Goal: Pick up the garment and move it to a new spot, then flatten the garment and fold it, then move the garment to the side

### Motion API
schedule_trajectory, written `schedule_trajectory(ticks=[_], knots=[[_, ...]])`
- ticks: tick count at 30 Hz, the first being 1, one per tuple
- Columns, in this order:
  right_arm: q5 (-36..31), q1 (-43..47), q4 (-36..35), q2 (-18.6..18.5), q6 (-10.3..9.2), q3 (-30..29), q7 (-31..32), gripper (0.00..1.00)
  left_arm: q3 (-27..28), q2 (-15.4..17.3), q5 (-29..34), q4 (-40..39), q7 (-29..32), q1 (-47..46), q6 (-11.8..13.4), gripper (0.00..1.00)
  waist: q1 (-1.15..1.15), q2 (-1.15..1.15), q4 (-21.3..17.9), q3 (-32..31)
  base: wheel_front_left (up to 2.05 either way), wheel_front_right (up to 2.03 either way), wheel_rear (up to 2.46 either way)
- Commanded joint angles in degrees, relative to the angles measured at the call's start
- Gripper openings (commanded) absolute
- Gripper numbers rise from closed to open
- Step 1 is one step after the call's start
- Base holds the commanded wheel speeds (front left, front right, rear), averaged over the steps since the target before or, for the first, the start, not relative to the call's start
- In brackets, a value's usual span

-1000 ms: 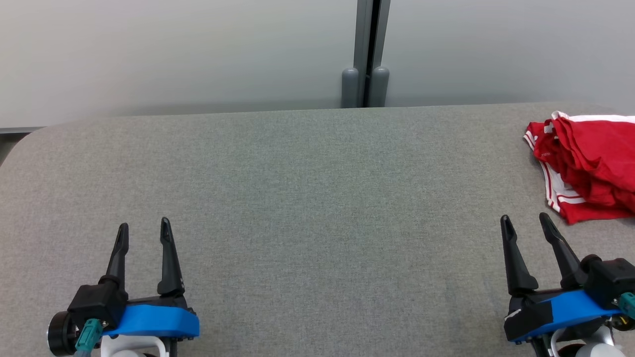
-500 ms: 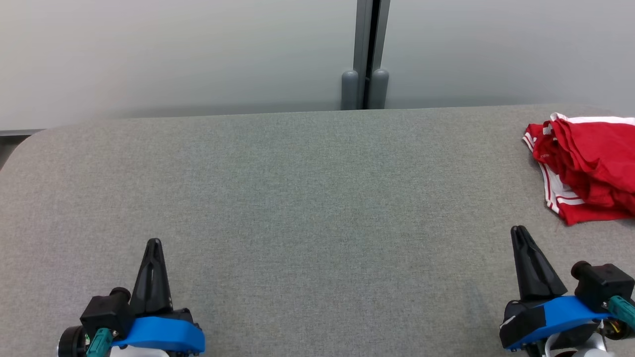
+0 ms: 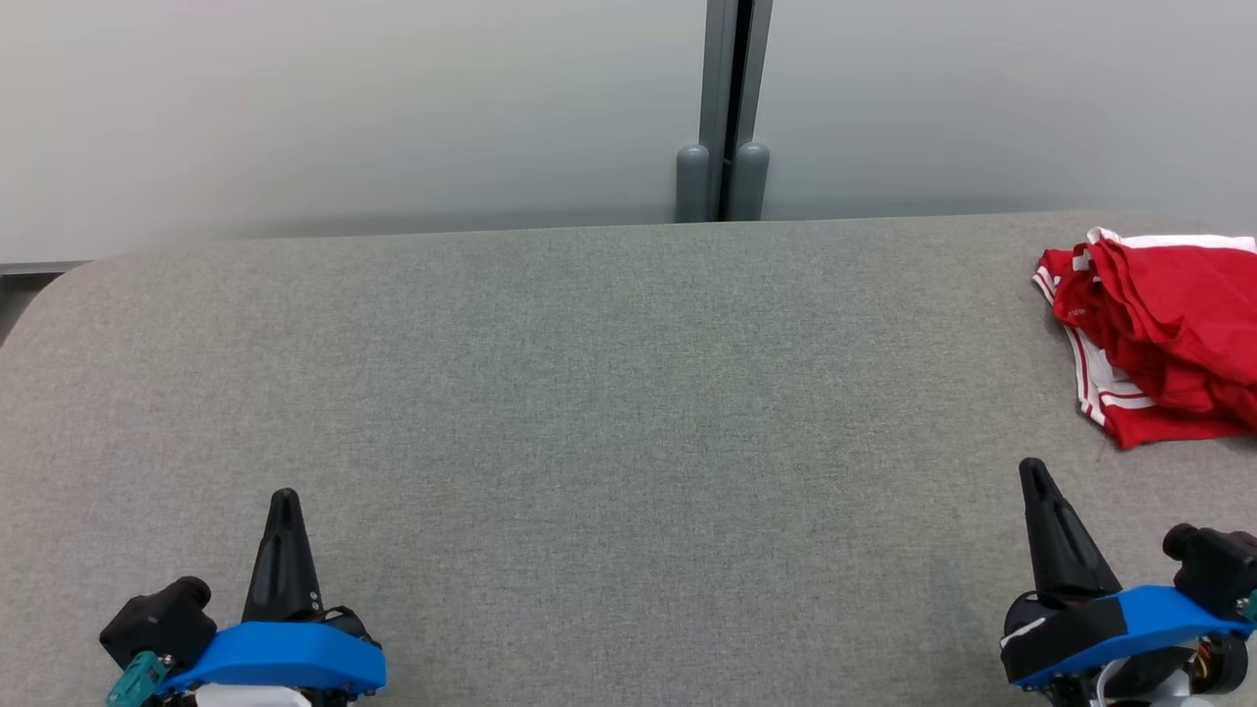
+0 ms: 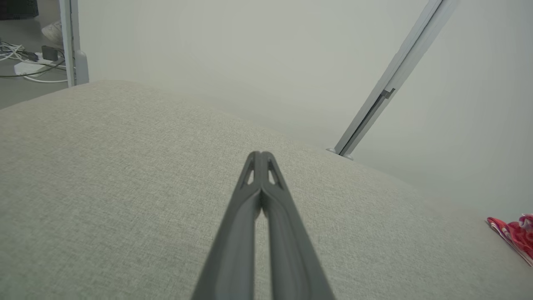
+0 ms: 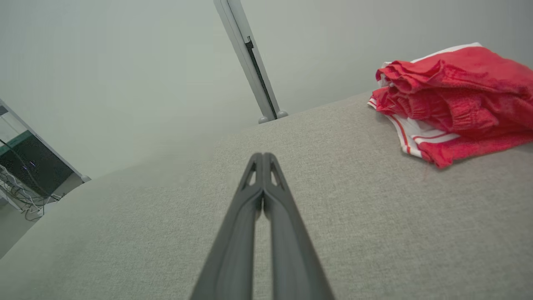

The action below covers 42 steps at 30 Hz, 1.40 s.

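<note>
The red garment [image 3: 1159, 334], trimmed with white stripes, lies crumpled in a heap at the far right of the grey cloth-covered surface [image 3: 628, 412], and the edge of the head view cuts off its right part. The left gripper [image 3: 284, 499] sits at the lower left of that view, its two dark fingers pressed together into one point and holding nothing, well apart from the garment. The right gripper [image 3: 1031, 469] sits at the lower right, likewise closed and empty, near the garment's front edge but not touching it. In both wrist views the fingers meet at their tips above the bare surface. In the right wrist view the garment lies ahead and to the right of the fingers. Behind the surface stands a pale wall [image 3: 344, 108] with a grey upright post [image 3: 725, 108]. In the left wrist view, cables [image 4: 25, 62] lie on the floor at the upper left.
</note>
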Motion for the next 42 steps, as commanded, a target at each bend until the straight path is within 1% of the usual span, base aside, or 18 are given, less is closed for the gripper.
schedule_trajectory(ticks=[1,17,18,42], knots=[[2.98,-1.07,-0.45,-0.01,0.00,-0.34,0.40,0.00,0.45,0.11,-2.88,-1.03,0.55,-1.59,-0.42,0.00,0.00,0.00,0.01,-0.05,0.00,0.00,0.00],[17.55,-1.97,1.16,0.05,0.01,-0.74,2.29,0.00,1.48,0.09,-17.33,-1.24,4.17,-2.29,-1.32,0.00,0.00,0.00,0.04,-0.53,0.00,0.00,0.00],[17.55,-1.97,1.16,0.05,0.01,-0.74,2.29,0.00,1.48,0.09,-17.33,-1.24,4.17,-2.29,-1.32,0.00,0.00,0.00,0.04,-0.53,0.00,0.00,0.00],[35.16,-3.08,3.19,0.13,0.01,-1.29,4.62,0.00,2.94,0.04,-34.79,-1.36,8.70,-3.16,-2.47,0.00,0.00,0.00,0.08,-1.26,0.00,0.00,0.00]])
